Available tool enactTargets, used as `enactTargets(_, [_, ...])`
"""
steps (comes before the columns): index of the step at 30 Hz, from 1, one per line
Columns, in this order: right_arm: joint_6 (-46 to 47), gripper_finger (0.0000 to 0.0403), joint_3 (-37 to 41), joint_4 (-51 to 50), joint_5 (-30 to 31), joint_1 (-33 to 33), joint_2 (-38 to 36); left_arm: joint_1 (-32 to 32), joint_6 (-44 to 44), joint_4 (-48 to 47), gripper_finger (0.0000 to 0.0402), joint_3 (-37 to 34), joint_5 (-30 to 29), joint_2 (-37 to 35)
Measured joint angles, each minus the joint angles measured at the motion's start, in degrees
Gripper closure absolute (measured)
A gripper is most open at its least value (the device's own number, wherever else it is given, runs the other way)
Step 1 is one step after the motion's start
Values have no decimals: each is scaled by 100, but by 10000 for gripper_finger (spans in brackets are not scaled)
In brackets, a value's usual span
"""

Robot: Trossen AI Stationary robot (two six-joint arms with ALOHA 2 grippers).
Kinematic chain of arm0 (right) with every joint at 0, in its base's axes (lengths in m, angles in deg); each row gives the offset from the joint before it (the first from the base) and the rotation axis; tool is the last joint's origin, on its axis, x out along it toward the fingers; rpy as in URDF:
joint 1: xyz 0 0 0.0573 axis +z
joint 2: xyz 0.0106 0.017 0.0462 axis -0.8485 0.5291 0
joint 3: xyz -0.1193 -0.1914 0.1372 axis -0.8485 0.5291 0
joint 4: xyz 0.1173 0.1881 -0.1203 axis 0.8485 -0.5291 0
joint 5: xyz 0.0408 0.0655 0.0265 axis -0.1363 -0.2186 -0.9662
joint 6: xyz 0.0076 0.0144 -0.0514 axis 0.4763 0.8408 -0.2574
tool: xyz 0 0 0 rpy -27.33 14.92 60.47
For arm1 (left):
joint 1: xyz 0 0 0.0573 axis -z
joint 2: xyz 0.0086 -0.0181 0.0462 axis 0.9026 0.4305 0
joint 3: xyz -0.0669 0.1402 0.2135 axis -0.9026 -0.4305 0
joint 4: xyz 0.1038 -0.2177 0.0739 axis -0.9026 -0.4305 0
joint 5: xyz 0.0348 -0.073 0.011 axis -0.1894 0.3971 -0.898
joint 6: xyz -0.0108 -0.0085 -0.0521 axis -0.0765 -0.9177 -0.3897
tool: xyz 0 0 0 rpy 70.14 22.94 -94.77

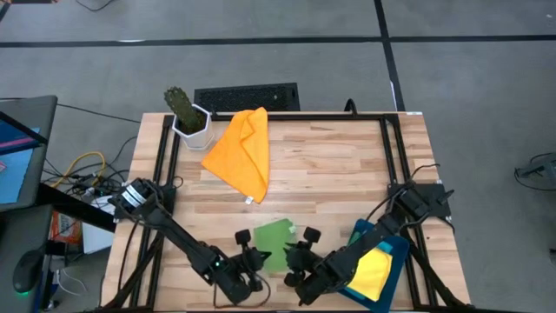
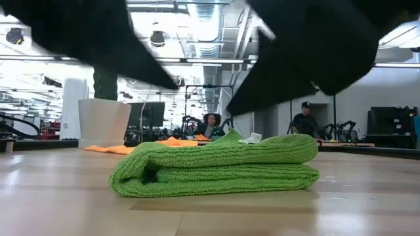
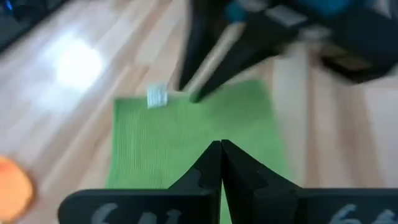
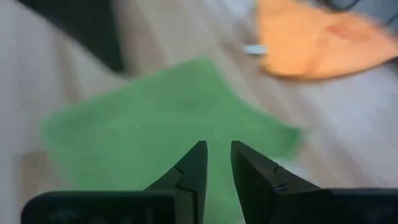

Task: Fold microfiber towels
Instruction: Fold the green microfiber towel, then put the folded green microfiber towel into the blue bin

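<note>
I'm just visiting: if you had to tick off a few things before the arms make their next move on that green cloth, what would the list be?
1. Green towel folded and lying flat on the table: ok.
2. Left gripper shut and empty above the towel: ok.
3. Right gripper slightly open, holding nothing: ok.
4. Orange towel lies apart from the green one: ok.
5. Yellow towel in the tray: ok.
6. Green towel's edges line up: cannot tell.
</note>
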Motion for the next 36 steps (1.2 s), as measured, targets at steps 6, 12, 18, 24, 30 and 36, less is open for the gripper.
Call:
enactTargets(6, [314, 305, -20, 12, -598, -11, 200, -150, -770, 283, 401, -760, 132, 20])
enactTargets(12, [691, 305, -20, -172, -740, 57, 328, -298, -785, 778, 401, -1071, 504, 22])
enactTargets(18, [760, 305, -20, -349, -953, 68, 436, -362, -735, 918, 401, -1158, 595, 24])
enactTargets(24, [1085, 305, -259, -1643, -754, 62, -347, -364, -636, 1013, 401, -1158, 647, 24])
enactTargets(30, [1717, 274, -370, -2811, -1626, -476, -1315, -364, -635, 1087, 401, -1158, 647, 24])
enactTargets(36, [1507, 176, -53, -2552, -2580, -1146, -1528, -364, -592, 1097, 401, -1158, 644, 24])
